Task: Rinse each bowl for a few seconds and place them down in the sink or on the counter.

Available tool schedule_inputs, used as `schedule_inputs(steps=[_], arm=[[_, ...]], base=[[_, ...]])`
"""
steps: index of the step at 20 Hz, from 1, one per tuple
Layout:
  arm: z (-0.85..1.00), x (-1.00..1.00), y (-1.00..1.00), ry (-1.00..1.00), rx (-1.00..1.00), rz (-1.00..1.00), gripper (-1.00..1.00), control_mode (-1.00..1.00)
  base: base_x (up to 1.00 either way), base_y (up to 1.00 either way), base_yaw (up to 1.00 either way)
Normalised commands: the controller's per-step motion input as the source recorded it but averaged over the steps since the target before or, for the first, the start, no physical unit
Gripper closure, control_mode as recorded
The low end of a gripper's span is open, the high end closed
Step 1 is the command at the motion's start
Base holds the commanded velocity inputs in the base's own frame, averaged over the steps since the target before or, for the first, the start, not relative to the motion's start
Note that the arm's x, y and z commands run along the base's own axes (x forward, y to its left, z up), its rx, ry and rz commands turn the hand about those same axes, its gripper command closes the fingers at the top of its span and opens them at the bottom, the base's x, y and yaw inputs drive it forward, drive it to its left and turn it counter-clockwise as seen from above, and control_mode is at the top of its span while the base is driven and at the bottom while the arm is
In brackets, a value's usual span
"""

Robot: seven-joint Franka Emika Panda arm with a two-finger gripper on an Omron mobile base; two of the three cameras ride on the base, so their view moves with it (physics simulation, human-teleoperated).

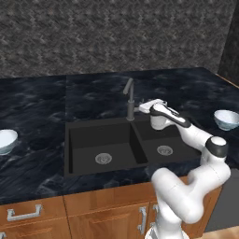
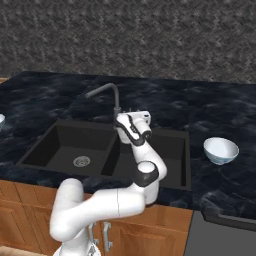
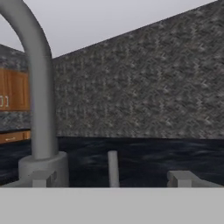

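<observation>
One white-blue bowl sits on the counter far left of the black sink. The other bowl rests on the counter right of the sink. My gripper hovers over the divider between the basins, just right of the faucet. In the hand view my gripper is open and holds nothing, with the faucet neck at left and a thin grey lever between the fingertips.
The grey speckled back wall rises behind the counter. Brown cabinets with silver handles run below the front edge. Each basin has a silver drain. A dark appliance top lies at the lower right.
</observation>
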Motion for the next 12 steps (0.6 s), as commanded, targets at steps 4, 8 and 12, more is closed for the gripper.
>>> schedule_inputs(steps=[4,8,12], arm=[[-0.16,0.43,0.00,0.00,0.00,0.00,-1.00,-1.00],[-0.13,0.45,0.00,0.00,0.00,0.00,-1.00,-1.00],[-0.13,0.33,-0.04,0.00,0.00,0.00,-1.00,-1.00]], base=[[0.00,0.00,0.00],[0.00,0.00,0.00],[0.00,0.00,0.00]])
